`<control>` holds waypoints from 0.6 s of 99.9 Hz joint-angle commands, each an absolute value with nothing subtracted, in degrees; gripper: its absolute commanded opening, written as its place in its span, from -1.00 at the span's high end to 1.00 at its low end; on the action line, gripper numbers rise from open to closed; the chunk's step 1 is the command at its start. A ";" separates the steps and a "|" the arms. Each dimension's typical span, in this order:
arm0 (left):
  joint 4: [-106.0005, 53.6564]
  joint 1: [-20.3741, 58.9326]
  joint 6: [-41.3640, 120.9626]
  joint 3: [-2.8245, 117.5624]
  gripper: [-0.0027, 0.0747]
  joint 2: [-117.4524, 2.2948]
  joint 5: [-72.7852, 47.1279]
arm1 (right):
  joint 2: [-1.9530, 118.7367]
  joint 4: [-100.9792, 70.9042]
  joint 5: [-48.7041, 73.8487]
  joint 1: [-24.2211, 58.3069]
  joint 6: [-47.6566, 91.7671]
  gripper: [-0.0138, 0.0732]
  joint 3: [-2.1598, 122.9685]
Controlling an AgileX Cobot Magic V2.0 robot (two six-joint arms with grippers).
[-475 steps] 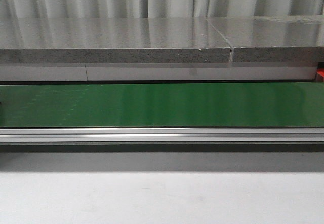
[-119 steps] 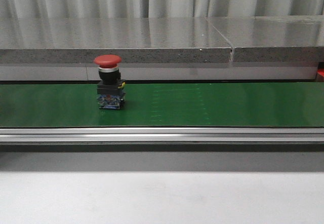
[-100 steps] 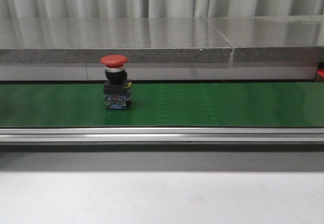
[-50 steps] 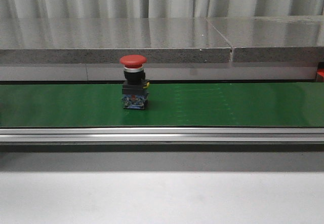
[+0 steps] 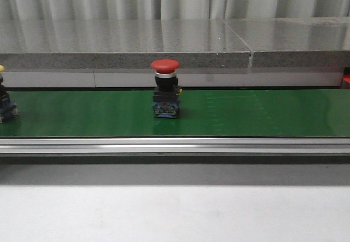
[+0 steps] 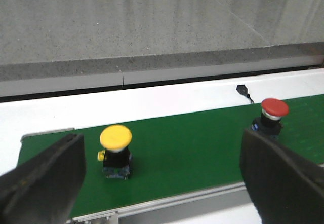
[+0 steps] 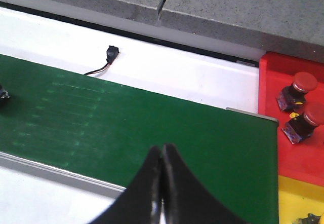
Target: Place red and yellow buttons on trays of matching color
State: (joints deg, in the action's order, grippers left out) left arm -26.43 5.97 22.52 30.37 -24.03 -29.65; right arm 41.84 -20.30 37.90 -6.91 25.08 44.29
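Grey speckled stone ledges and pale curtains back your workspace, and below them runs the long green conveyor belt [image 5: 246, 113] with its aluminium rail along the near edge. You have the red mushroom-head push button [image 5: 165, 95] standing upright on its black and blue base near the middle of that belt. Your left gripper [image 6: 162, 178] is spread wide above the belt's near edge, its dark fingers [image 6: 40, 183] at either side of the wrist view; the yellow mushroom-head push button [image 6: 115, 150] stands upright on the belt just beyond it, nearer one finger, while the red one stands close to the opposite finger. Your right gripper [image 7: 162, 183] has its black fingertips pressed together with nothing between them, hovering over the belt's near edge. Beyond it to one side, off the belt's end, you can see the red plastic tray [image 7: 271, 107] holding two red buttons [image 7: 298, 113], and next to that tray a corner of the yellow plastic tray [image 7: 293, 203].
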 commanded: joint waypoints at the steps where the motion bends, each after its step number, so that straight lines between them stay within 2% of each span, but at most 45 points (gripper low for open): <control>1: -27.71 6.25 21.48 27.14 -0.29 -19.53 -25.16 | 41.58 -20.85 34.45 -6.97 25.61 0.84 45.78; 13: -27.71 6.25 21.48 22.80 0.15 -15.01 -24.74 | 41.58 -20.85 34.45 -6.97 25.61 0.84 45.78; 32: -27.84 6.25 21.48 21.09 0.99 -13.08 -24.41 | 41.58 -20.85 34.39 -6.97 25.61 0.84 45.78; 60: -27.84 6.25 21.48 21.09 0.98 -13.08 -24.36 | 41.71 -20.85 34.45 -6.97 25.61 0.82 45.78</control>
